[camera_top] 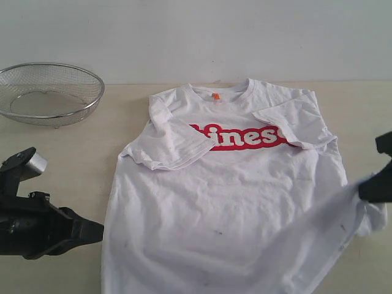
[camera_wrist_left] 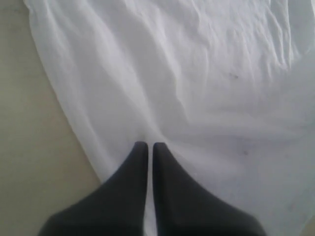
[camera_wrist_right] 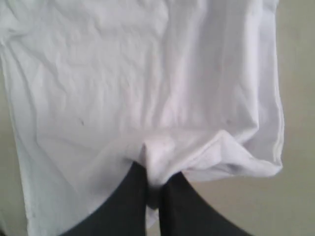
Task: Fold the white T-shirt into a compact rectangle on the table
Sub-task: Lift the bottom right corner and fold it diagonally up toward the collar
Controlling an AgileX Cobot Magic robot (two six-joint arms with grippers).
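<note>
The white T-shirt lies face up on the table, both sleeves folded inward over the red lettering. My right gripper is shut on the shirt's lower right edge and holds it raised off the table. In the right wrist view a bunch of cloth is pinched between the right gripper's dark fingers. My left gripper sits at the shirt's lower left edge. In the left wrist view the left gripper is shut over the shirt, and creases run toward its tips. Whether it pinches cloth is unclear.
A round wire-mesh basket stands at the table's back left. Bare table runs along the shirt's left side, and less of it along the right. The black left arm fills the front left corner.
</note>
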